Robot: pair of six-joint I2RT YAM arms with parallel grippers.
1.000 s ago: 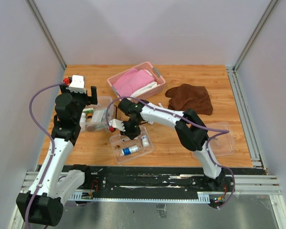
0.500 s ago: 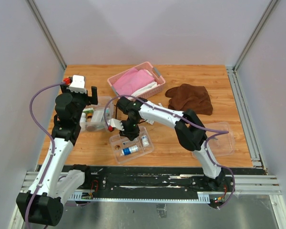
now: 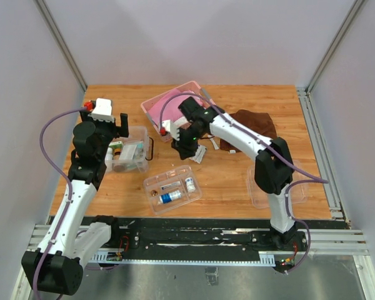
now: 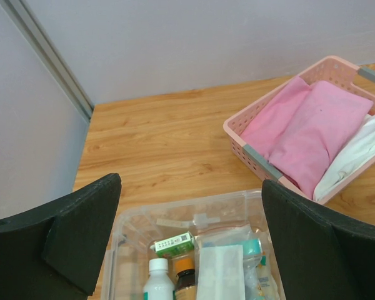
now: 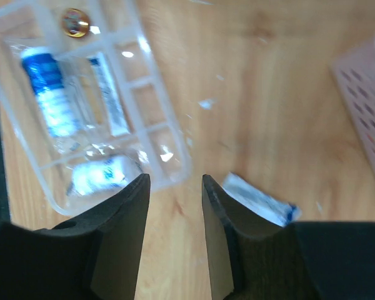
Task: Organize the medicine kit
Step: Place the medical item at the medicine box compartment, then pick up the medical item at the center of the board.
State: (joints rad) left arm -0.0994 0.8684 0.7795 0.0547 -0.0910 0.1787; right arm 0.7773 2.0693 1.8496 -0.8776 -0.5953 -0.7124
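While the left arm reaches over the left part of the wooden table [image 3: 228,187], the left gripper [image 4: 190,187] hangs above the clear plastic rectangular box with rounded corners [image 3: 129,157], its jaws spread wide with nothing between them. From the left wrist, that box holds a white-capped bottle [image 4: 157,284], a small green-and-white carton [image 4: 174,242], a dark bottle with an orange cap [image 4: 186,278] and a flat white packet [image 4: 220,272]. A dark handle loop [image 3: 151,149] shows at the box's right end in the top view.

Beyond the box stands the pink slatted basket [image 4: 236,139] with folded pink cloth [image 4: 312,125] in it. The right gripper [image 5: 174,182] points down at bare wood near the front of that basket; its jaws stand a little apart and only table shows in the gap — it holds nothing. Just beside its right finger a small white packet with a blue end [image 5: 257,199] lies on the wood.

The divided clear tray [image 3: 172,189] lies nearer the front edge, between the two arms and apart from the box. It holds a blue-labelled bottle [image 5: 49,94], a slim white strip [image 5: 109,94], a small round brass-coloured piece [image 5: 75,22] and another small vial [image 5: 100,175]. A clear flat plastic lid [image 3: 297,187] lies on the right side, partly under the right arm, with a brown crumpled cloth [image 3: 253,128] behind it.
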